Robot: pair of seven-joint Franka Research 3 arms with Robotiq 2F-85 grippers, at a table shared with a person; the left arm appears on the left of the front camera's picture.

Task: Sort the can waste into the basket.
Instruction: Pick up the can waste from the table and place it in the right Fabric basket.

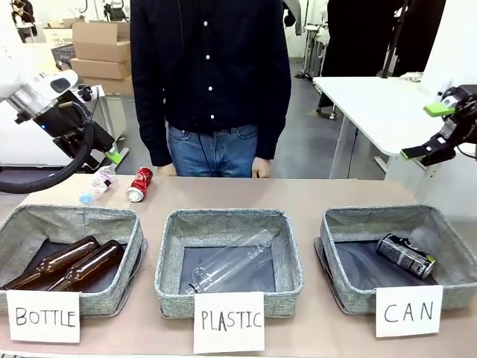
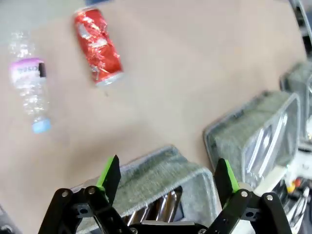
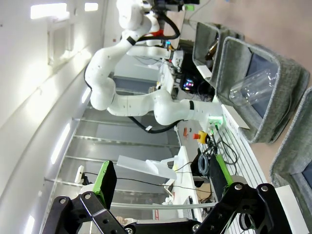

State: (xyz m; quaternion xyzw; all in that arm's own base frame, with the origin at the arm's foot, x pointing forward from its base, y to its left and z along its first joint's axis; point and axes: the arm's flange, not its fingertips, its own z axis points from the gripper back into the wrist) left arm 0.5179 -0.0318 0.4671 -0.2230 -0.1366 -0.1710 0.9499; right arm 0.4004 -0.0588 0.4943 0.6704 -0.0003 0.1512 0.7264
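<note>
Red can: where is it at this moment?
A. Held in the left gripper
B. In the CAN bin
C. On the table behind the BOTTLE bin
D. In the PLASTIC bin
C: the red can lies on the table behind the BOTTLE bin, beside a plastic bottle; the CAN bin holds just the black can.
</note>
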